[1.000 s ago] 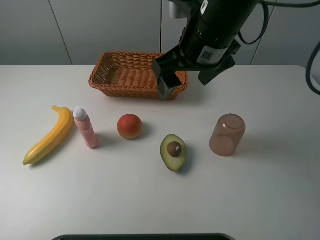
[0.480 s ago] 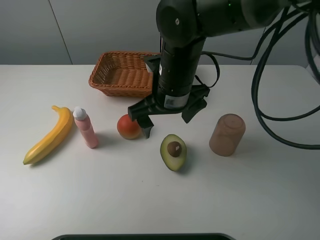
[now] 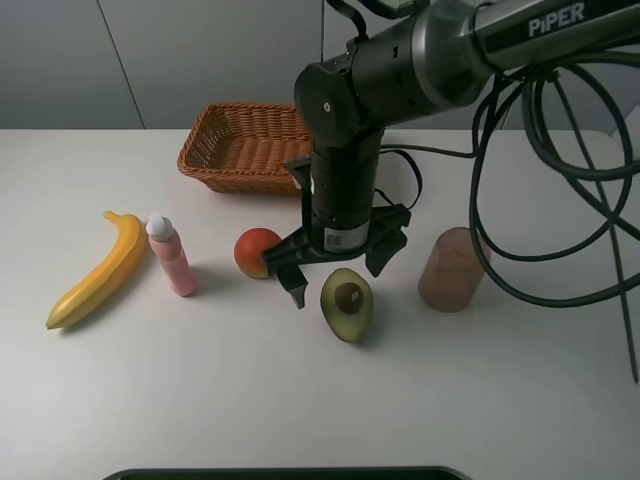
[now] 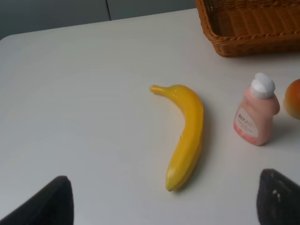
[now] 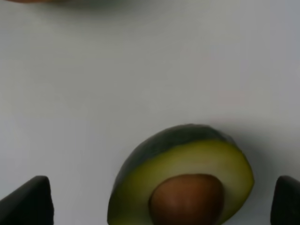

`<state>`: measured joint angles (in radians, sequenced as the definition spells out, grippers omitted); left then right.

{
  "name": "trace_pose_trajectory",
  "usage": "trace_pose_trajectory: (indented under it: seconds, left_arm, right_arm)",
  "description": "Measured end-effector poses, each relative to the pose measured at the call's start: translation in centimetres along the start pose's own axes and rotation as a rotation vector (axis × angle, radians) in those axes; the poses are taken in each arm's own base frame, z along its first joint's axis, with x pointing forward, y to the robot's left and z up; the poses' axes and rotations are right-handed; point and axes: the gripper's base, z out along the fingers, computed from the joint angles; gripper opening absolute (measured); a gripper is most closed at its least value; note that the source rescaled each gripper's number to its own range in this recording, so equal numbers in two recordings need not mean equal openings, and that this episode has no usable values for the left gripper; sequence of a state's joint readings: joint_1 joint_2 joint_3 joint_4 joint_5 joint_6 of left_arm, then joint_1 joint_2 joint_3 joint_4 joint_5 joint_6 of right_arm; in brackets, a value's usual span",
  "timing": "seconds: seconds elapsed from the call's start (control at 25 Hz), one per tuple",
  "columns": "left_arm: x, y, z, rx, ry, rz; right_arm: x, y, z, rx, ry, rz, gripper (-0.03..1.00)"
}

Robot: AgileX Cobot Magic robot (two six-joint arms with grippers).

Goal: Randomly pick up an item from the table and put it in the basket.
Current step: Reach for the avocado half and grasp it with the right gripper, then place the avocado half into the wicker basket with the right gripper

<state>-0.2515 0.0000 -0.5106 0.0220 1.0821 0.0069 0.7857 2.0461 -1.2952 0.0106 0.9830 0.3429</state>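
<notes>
White matte tabletop (image 3: 520, 400) before grey wall panels: the black right gripper (image 3: 338, 272), jaws spread wide, hangs low over a halved avocado with dark green skin, yellow-green flesh and a brown pit (image 3: 347, 303). The avocado lies cut side up near the worktop's middle, touching neither finger. An orange-brown woven wicker basket (image 3: 235, 150) sits by the far edge. Toward the left edge, the left gripper (image 4: 161, 204) is likewise released, with a curved yellow banana (image 4: 185, 131) and a pink white-capped bottle (image 4: 255, 119) before it.
</notes>
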Motion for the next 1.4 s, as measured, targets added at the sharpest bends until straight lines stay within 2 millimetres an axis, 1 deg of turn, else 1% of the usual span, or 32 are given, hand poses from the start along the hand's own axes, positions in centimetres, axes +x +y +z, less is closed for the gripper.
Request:
trace_pose_trajectory:
  seconds: [0.08,0.32,0.68,0.72,0.76,0.8,0.88,1.4]
  left_arm:
    - [0.0,0.0,0.0,0.000,0.000,0.000]
    - [0.0,0.0,0.0,0.000,0.000,0.000]
    - [0.0,0.0,0.0,0.000,0.000,0.000]
    - [0.0,0.0,0.0,0.000,0.000,0.000]
    - [0.0,0.0,0.0,0.000,0.000,0.000]
    - [0.0,0.0,0.0,0.000,0.000,0.000]
    - [0.0,0.0,0.0,0.000,0.000,0.000]
    - [0.0,0.0,0.0,0.000,0.000,-0.007]
  right_arm:
    - [-0.2,-0.2,0.5,-0.002,-0.004,0.006,1.00]
    - [0.2,-1.0,2.2,-0.009,-0.007,0.031,1.00]
    - [0.1,-1.0,2.6,-0.029,-0.009,0.049,1.00]
    - [0.1,-1.0,2.8,-0.030,-0.004,0.051,0.98]
    - [0.2,-0.9,3.1,-0.032,0.005,0.053,0.86]
    - [0.2,-0.9,3.2,-0.037,0.009,0.059,0.67]
    - [0.2,-0.8,3.4,-0.040,0.016,0.056,0.00]
    - [0.2,-0.8,3.4,-0.040,0.015,0.027,0.01]
